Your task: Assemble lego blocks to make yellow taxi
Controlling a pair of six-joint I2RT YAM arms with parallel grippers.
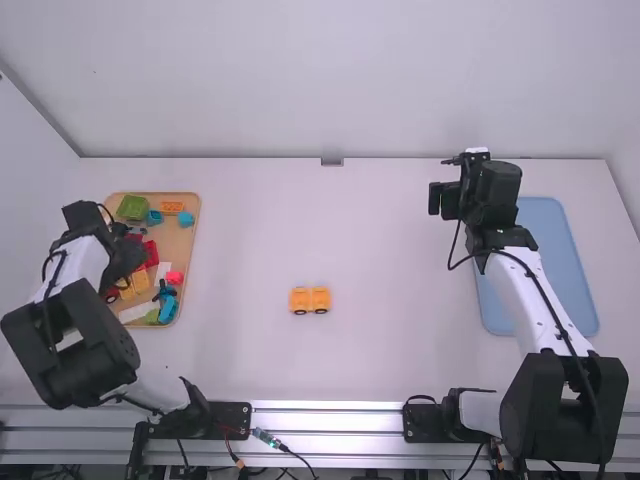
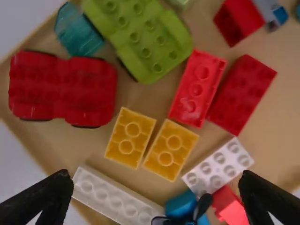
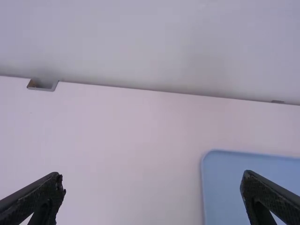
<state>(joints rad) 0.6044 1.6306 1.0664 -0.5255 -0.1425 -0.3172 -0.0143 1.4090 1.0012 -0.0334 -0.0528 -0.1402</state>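
Observation:
The left gripper [image 1: 127, 262] is over the wooden tray of bricks; in the left wrist view the left gripper [image 2: 157, 197] is open, its fingers wide apart above the pieces. Two yellow bricks [image 2: 130, 137] lie side by side with hollow undersides up, close to a red brick [image 2: 198, 88] and a white brick [image 2: 218, 166]. A yellow-orange car base with dark wheels [image 1: 310, 300] stands by itself on the middle of the table. Beside the blue tray, the right gripper [image 1: 490, 195] is raised over the table; in the right wrist view the right gripper [image 3: 153, 185] is open with nothing between its fingers.
The wooden tray [image 1: 190, 262] at the left also holds a green piece [image 2: 140, 37], a dark red car base [image 2: 63, 89] and a long white brick [image 2: 115, 197]. A blue tray [image 1: 548, 220] lies at the right, partly under the right arm.

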